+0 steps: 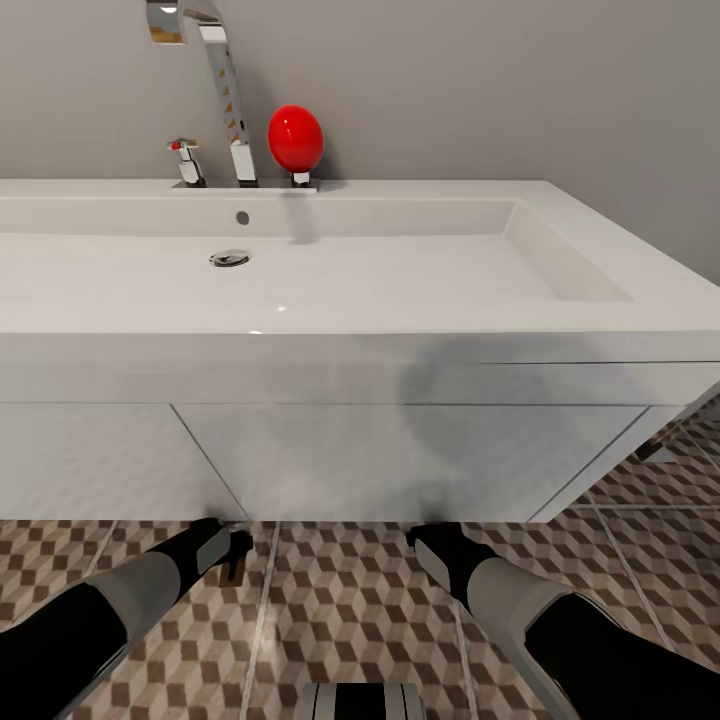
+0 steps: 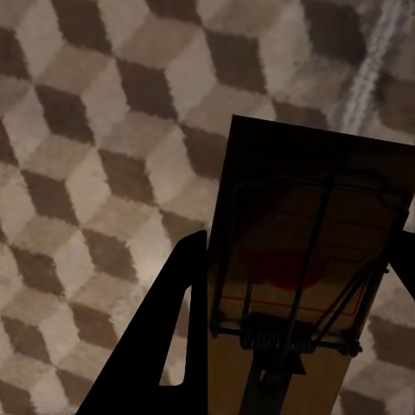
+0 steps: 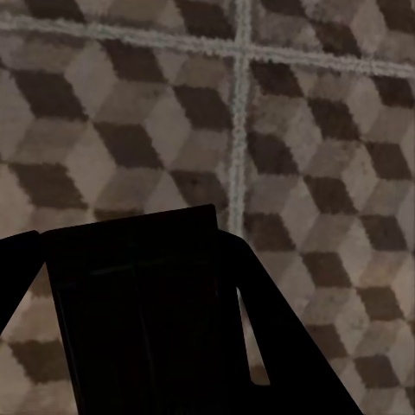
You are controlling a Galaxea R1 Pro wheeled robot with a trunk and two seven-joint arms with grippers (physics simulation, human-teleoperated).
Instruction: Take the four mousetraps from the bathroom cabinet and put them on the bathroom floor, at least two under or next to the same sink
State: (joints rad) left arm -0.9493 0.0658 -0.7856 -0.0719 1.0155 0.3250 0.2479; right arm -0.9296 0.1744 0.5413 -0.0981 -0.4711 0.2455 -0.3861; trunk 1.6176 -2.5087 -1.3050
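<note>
The wide white sink (image 1: 330,290), with its chrome tap (image 1: 228,90) and red ball knob (image 1: 296,138), stands straight ahead. Both arms hang low over the cube-patterned bathroom floor (image 1: 340,610) right at the foot of the unit. My left gripper (image 1: 228,552) (image 2: 298,251) is shut on a mousetrap (image 2: 303,277), a brown slab with wire spring and bar facing the camera. My right gripper (image 1: 428,545) (image 3: 130,251) is shut on a second mousetrap (image 3: 138,320), seen as a dark shaded slab between the fingers. The cabinet is in view.
The white two-door vanity unit (image 1: 400,460) under the basin blocks the way forward. A grey wall rises behind the sink. Tiled floor continues past the unit's right corner (image 1: 660,480). Part of my base (image 1: 360,702) shows at the bottom edge.
</note>
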